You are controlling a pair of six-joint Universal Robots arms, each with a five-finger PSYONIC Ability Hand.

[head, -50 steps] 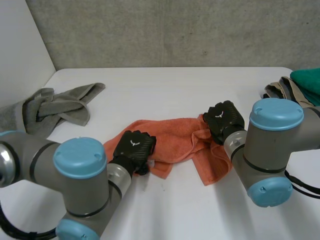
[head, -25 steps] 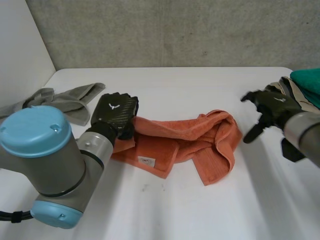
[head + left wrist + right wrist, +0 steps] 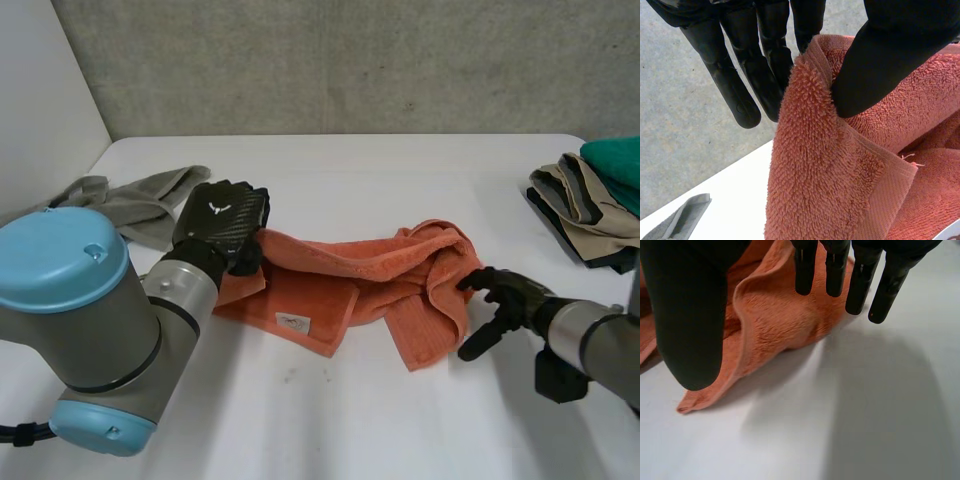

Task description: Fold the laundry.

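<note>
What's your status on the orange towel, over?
Left hand pinching edge of orange towel. Right hand open at its other end. Grey cloth, clothes pile well apart.

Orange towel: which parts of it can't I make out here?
- Head view: the towel corner held by the left hand is hidden under that hand.
- Head view: its label is too small to read.
- Right wrist view: the thumb of the right hand covers part of its fold.

The white table point(image 3: 350, 170) carries a crumpled orange towel point(image 3: 350, 272) in its middle, a grey cloth point(image 3: 140, 205) at its left edge, folded clothes point(image 3: 590, 205) at its right edge
</note>
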